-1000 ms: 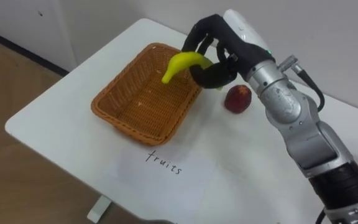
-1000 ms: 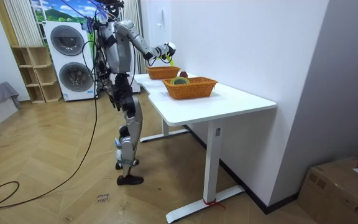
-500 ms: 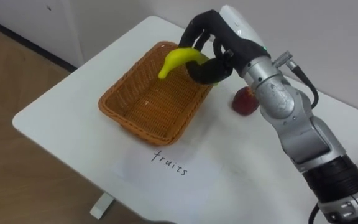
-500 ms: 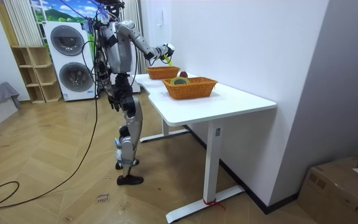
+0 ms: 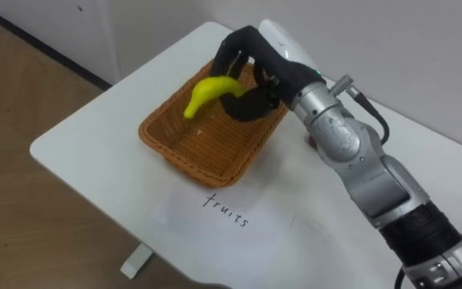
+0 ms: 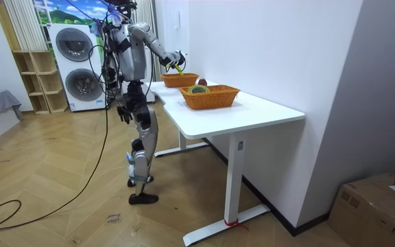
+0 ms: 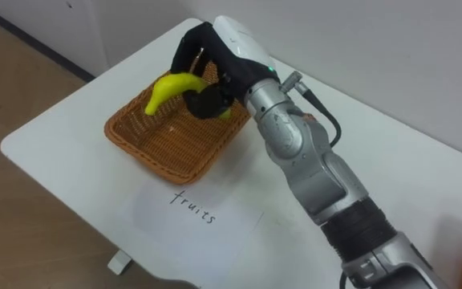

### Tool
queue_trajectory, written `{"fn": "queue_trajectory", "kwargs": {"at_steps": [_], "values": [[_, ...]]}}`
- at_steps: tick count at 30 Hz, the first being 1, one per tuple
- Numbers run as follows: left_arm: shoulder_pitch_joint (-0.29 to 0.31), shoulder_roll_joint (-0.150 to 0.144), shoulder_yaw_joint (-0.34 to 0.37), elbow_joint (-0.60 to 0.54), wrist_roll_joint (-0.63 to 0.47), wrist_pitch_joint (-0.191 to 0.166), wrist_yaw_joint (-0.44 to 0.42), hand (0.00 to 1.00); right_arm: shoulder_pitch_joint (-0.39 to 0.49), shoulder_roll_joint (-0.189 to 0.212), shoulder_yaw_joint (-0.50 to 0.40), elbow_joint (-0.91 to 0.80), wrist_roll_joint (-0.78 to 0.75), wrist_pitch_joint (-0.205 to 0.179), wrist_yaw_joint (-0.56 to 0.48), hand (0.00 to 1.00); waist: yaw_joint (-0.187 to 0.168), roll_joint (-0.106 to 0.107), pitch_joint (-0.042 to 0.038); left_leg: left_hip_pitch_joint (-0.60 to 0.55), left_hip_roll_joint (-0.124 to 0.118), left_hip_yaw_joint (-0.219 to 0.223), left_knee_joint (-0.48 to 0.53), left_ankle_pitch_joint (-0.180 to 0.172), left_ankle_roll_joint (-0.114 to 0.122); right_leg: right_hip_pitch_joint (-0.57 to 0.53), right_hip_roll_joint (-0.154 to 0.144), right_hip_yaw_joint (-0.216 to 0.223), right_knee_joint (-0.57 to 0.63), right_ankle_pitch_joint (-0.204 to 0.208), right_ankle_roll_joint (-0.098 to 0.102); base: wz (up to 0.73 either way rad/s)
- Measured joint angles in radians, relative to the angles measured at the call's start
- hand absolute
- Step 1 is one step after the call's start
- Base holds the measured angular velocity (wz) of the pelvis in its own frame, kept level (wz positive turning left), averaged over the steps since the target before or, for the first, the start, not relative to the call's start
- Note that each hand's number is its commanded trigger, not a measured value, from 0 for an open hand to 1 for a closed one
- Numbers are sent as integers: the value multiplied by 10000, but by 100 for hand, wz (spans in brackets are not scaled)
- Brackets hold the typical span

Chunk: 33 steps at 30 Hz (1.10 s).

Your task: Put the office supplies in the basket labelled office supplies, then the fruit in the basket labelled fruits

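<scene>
Left eye view shows the right hand (image 5: 255, 72) with fingers curled around the banana (image 5: 201, 91), held above the wicker basket (image 5: 181, 156) near its 12 o'clock side. I think the hand should go lower, toward 7 o'clock, and release only close above the basket's bottom.

Yellow curved banana (image 5: 205, 91) clasped in right hand (image 5: 255, 76), hanging over far end of wicker basket (image 5: 184, 158), tip lowest.

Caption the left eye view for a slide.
The robot's right hand holds a yellow banana over the wicker fruit basket on the white table.
</scene>
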Motion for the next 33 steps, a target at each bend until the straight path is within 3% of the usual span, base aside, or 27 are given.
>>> {"fn": "queue_trajectory", "kwargs": {"at_steps": [10, 19, 21, 22, 23, 24, 33], "values": [[-130, 1, 6, 49, 10, -25, -1, 0, 0, 194, 17, 608, -367, -3, 29, 100, -3, -54, 44, -47, -145, -116, -7, 40, 74, 69, -70, -326, 1, -32, 52, 3], [-168, 30, 6, -225, 33, -3, -12, 0, -4, 305, 421, 1069, -878, -2, 112, 100, 134, -45, 49, -17, -117, -128, -54, 45, 73, 41, -64, -390, -13, -33, 53, 2], [-200, 56, 7, -379, 42, -4, -13, 0, -4, 305, 455, 1161, -876, -2, 120, 47, 209, -47, 48, -6, -114, -127, -66, 45, 73, 44, -69, -394, -14, -33, 53, 0], [-203, 69, 6, -485, 43, -5, -13, 0, -4, 305, 504, 1243, -875, -2, 120, 35, 249, -47, 47, 2, -114, -126, -67, 46, 73, 53, -71, -393, -16, -33, 53, 0], [-204, 76, 7, -519, 43, -5, -13, 0, -4, 306, 540, 1270, -876, -2, 120, 6, 259, -47, 47, 5, -114, -127, -68, 46, 74, 58, -73, -393, -17, -33, 53, 0], [-210, 89, 7, -538, 44, -4, -13, 0, -6, 307, 622, 1286, -876, -1, 120, 0, 271, -51, 45, 8, -115, -128, -70, 46, 74, 62, -77, -394, -17, -33, 53, 0], [-209, 103, 7, -490, 56, 94, -13, 0, -6, 445, 721, 1657, -907, 8, 125, 0, 283, -39, 52, 15, -112, -134, -68, 47, 75, 82, -101, -400, -21, -36, 58, 0]]}}
